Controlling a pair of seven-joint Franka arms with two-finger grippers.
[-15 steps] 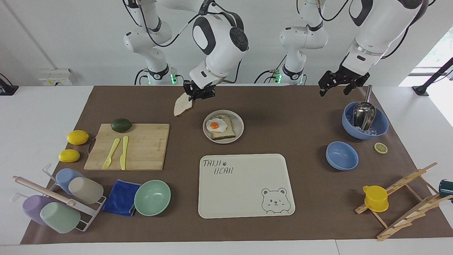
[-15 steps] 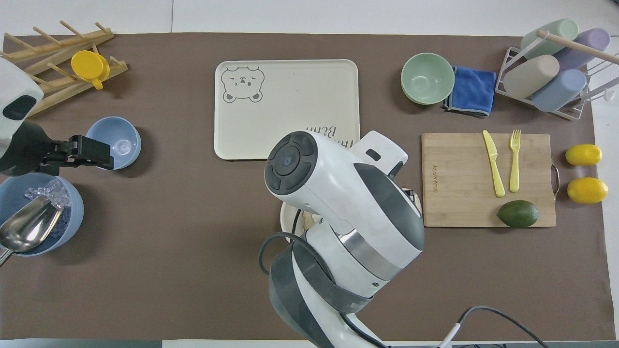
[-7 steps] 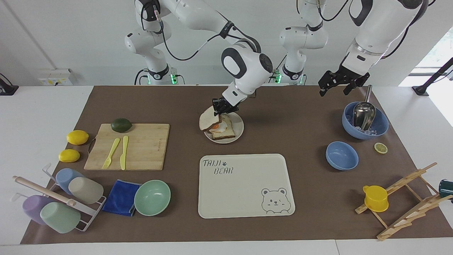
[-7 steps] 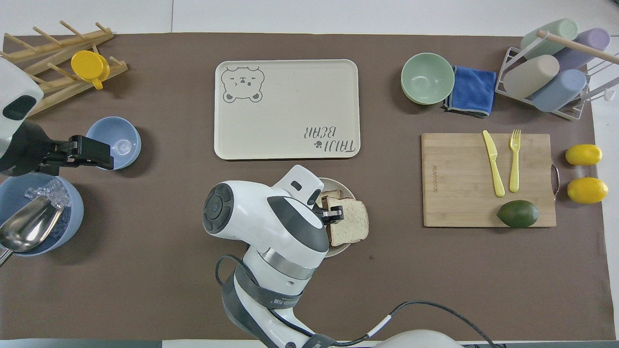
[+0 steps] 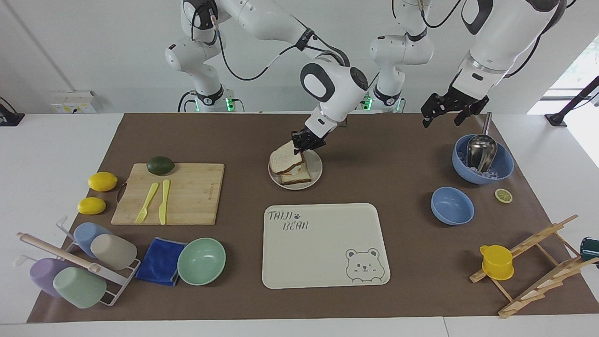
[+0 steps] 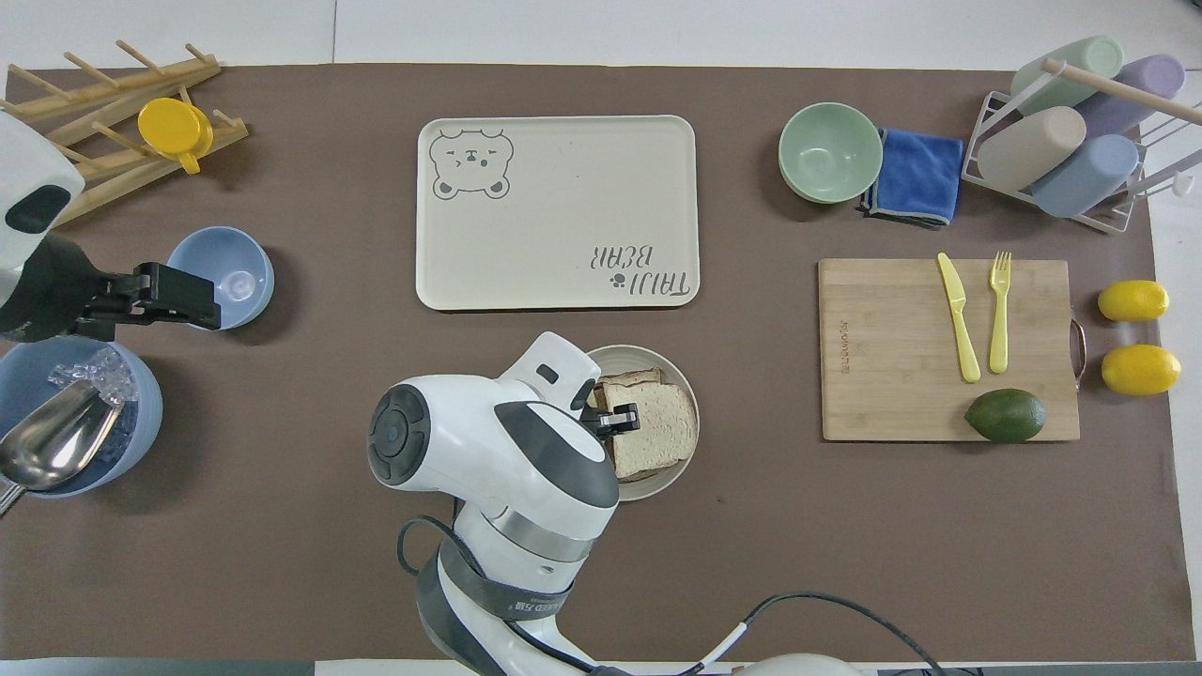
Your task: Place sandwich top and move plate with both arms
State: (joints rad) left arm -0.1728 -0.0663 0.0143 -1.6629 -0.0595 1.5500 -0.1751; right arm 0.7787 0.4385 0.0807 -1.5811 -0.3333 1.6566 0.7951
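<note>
The right gripper (image 5: 303, 146), pinched on the sandwich top (image 5: 286, 158) at the edge nearest the robots, holds it tilted over the toast on the plate (image 5: 316, 175), while the left gripper (image 5: 443, 111) waits spread near the small blue bowl, well apart.

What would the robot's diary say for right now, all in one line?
right claw: shut on bread slice, laying it over the toast on the plate | left claw: open, waiting near small blue bowl
</note>
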